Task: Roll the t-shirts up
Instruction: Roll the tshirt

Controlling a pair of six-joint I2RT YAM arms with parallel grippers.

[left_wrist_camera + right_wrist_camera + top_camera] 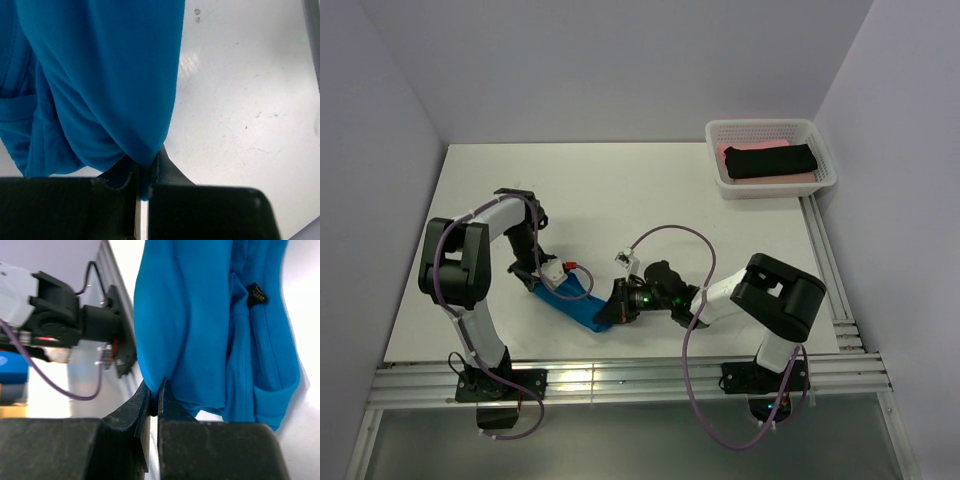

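Left wrist: white table (240, 100), perhaps scuffed

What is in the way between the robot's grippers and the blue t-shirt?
Nothing visible is. The left gripper and the right gripper are each shut on a fold of the blue t-shirt, one at each end.

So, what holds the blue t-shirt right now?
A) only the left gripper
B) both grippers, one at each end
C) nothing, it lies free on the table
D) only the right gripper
B: the left gripper and the right gripper are each shut on a fold of the blue t-shirt, at opposite ends as seen from above.
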